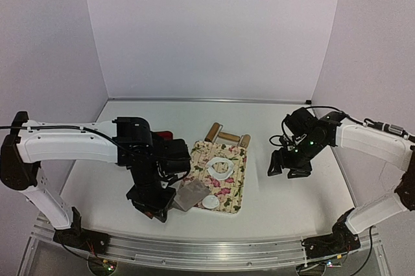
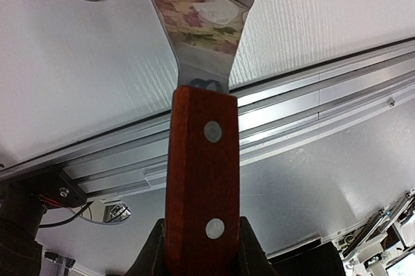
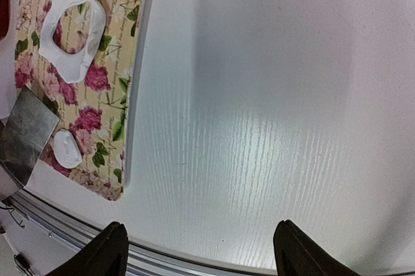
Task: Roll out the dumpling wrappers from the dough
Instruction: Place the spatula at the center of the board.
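Dough (image 3: pixel 72 67) sheet, one hole cut, lies on floral mat (image 1: pixel 237 192). One wrapper (image 3: pixel 67 148) done, just beside scraper (image 2: pixel 201 179) blade. Scraper handle clamped by left gripper (image 2: pixel 202 253); right gripper (image 3: pixel 201 243) spread wide, empty. Likely early: more wrappers left.

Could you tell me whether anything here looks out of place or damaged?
Nothing looks spilled or damaged. Only the dough on the floral mat looks odd: an irregular ring with a round hole cut out.

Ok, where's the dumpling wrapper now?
Top view: the dumpling wrapper lies at the near edge of the floral mat, right of the scraper, holed dough beyond it.
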Motion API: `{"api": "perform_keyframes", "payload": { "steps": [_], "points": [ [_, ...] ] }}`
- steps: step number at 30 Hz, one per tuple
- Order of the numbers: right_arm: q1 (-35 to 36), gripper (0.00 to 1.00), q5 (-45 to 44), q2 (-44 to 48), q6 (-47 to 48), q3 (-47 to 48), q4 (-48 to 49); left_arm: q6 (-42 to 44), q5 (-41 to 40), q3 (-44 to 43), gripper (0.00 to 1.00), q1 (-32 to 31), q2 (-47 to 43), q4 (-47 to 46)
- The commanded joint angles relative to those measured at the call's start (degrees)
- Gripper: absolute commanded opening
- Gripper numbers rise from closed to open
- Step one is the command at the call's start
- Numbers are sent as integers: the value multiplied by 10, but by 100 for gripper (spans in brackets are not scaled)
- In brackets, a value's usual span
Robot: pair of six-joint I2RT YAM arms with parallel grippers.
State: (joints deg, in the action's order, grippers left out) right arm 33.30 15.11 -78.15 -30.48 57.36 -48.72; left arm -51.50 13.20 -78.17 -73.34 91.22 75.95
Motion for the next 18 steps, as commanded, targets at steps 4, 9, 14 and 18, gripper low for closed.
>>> {"api": "perform_keyframes", "payload": {
  "steps": [4, 9, 14, 18],
  "points": [
    [14, 72, 82, -8, -71, 45, 75, -128, -83, -7, 0, -1, -111, -32],
    [29, 76, 168, 4, -228, 16, 235, -188, -121, 17, 0, -1, -147, -143],
    [58, 80, 174, 8, -330, 0, 381, -216, -143, 27, 0, -1, -143, -267],
    [67, 81, 151, 5, -339, 4, 405, -242, -156, 56, 0, 5, -115, -378]
  ]
}}
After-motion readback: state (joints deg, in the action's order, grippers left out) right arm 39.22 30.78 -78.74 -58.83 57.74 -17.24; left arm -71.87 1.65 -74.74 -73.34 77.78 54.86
